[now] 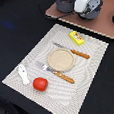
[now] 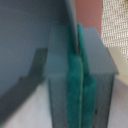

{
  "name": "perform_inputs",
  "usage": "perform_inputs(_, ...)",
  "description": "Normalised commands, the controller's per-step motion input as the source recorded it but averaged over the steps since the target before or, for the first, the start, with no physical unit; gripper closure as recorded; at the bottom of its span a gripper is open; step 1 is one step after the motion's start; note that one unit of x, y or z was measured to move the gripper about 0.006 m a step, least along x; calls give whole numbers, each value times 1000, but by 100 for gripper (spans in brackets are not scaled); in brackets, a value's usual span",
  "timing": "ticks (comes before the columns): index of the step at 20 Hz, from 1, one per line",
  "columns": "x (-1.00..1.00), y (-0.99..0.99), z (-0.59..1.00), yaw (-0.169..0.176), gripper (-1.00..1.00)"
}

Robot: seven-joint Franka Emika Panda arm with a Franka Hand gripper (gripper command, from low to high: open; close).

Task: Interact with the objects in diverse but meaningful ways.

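The striped placemat [image 1: 87, 61] fills the middle of the exterior view, with the round tan plate [image 1: 60, 58] at its centre. At the far edge, on a brown board [image 1: 104, 25], the gripper [image 1: 84, 5] sits over the grey frying pan [image 1: 73, 5]. In the wrist view the green pads [image 2: 75, 85] are pressed together on a thin grey strip [image 2: 74, 25] running straight away between them, which I judge to be the pan's rim or handle. The yellow packet [image 1: 77, 37] lies at the far end of the mat; the red tomato [image 1: 39, 83] and white fish-like piece [image 1: 24, 74] lie close together at the near corner.
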Motion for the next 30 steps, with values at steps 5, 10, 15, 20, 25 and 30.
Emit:
perform_inputs(5, -219, 91, -85, 0, 100)
perform_inputs(10, -238, 78, -104, 0, 100)
perform_inputs(15, -202, 106, -133, 0, 100)
perform_inputs(20, -242, 170, -158, 0, 100)
perform_inputs(25, -301, 118, -193, 0, 100)
perform_inputs(30, -302, 131, -199, 0, 100)
